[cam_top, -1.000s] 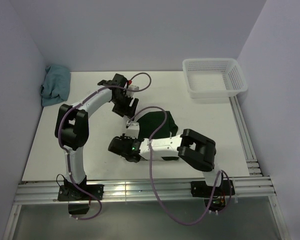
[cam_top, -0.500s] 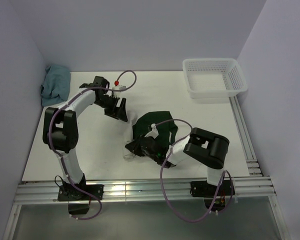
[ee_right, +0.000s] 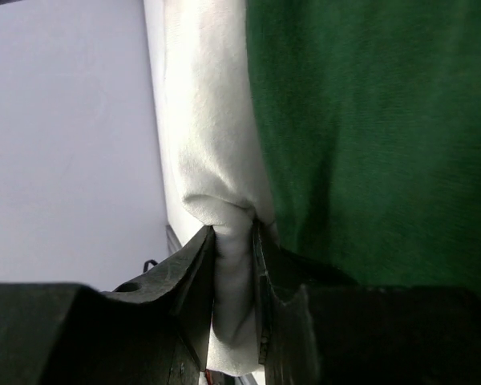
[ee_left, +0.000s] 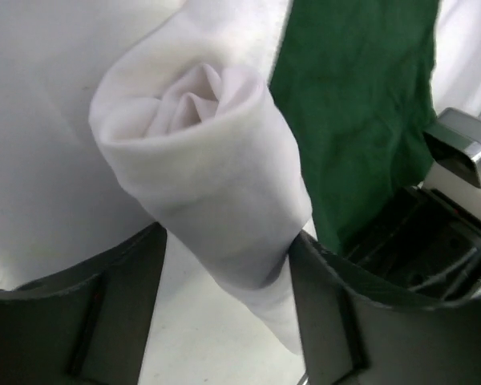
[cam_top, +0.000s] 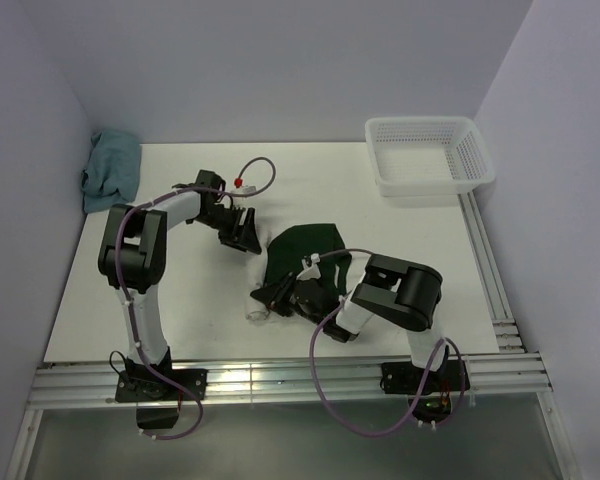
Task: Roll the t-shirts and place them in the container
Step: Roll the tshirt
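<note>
Right end effector (cam_top: pixel 277 298) is pressed together on a fold of white cloth at the near end of the t-shirt (cam_top: pixel 306 248); its fingers (ee_right: pixel 194 277) pinch the fold with almost no gap. Left end effector (cam_top: pixel 244 232) is spread to the width of the white roll (ee_left: pixel 194 152), with one finger against each side of it.

1. T-shirt. It lies mid-counter (cam_top: pixel 185 300), between the two end effectors. The cream-white body is wound into a tight cylinder whose spiral end shows in the left wrist view. A dark green panel, lightly creased, lies flat beside the roll on its right.

2. Arms. Left arm (cam_top: pixel 130 250) rises from its base, bends at the elbow over the counter's left side and runs rightward, low, to the far end of the roll. Right arm (cam_top: pixel 401 288) folds back at its elbow and reaches leftward, low over the counter, to the near end.

3. Change. One second ago the right forearm lay across the shirt and hid part of the green; by half a second ago the panel was already largely exposed. Over the full second the left end effector has come nearer, down to the shirt's far-left corner, and the left elbow has shifted slightly leftward.
</note>
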Motion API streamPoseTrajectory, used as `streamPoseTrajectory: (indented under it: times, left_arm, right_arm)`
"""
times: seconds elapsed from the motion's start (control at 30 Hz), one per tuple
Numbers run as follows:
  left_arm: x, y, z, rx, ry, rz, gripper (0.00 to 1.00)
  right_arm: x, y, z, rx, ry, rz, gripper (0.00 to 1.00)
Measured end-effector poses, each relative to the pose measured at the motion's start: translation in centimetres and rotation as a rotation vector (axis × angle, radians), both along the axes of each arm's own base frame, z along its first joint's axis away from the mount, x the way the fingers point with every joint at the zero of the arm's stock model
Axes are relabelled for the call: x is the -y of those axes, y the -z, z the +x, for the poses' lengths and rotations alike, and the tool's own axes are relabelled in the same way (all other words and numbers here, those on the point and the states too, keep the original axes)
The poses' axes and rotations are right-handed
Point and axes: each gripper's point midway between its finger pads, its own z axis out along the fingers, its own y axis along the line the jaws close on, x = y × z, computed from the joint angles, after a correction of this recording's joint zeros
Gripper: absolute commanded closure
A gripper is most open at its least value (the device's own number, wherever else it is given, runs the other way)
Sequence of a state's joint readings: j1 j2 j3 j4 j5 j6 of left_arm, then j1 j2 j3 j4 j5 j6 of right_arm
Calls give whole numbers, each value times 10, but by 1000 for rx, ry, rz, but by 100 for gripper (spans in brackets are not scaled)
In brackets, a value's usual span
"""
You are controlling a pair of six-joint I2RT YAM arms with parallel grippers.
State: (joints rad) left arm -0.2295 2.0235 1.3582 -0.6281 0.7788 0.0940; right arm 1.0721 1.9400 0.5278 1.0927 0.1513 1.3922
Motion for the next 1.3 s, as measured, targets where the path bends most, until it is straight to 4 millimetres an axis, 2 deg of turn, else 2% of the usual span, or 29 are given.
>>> streamPoseTrajectory:
  times: [0.13,0.17,0.23,0.27,0.4,0.5,0.6,0.67,0.8,1.03,1.17,1.3]
  left_arm:
    - [0,4,2,-26,-42,22,67]
    - [0,5,3,-29,-49,31,79]
    - [-1,7,2,-38,-62,53,89]
    - [-2,7,2,-35,-67,67,100]
    - [-5,6,2,-6,-82,152,100]
    - [-8,4,3,40,-85,240,100]
    - [-11,3,2,77,-87,313,100]
    - [-13,2,3,94,-86,356,100]
    - [-12,1,2,114,-79,406,100]
    - [-12,0,3,124,-90,458,100]
    - [-12,-1,3,129,-89,473,100]
    - [-12,-2,2,132,-86,486,100]
  right_arm:
    - [2,0,0,-7,7,28,86]
    - [2,1,0,-10,9,31,84]
    - [2,1,1,-11,9,30,77]
    - [1,2,1,-13,9,25,73]
    - [-3,2,2,-27,4,-35,52]
    - [-13,-3,4,-21,-6,-154,44]
    - [-24,-9,1,-10,-14,-284,41]
    - [-28,-11,-3,-4,-17,-372,40]
    - [-22,-14,-14,-9,-12,-575,39]
    - [-26,-56,-24,71,5,-760,40]
    - [-21,-65,-16,110,27,-835,42]
    - [-25,-57,0,144,51,-907,44]
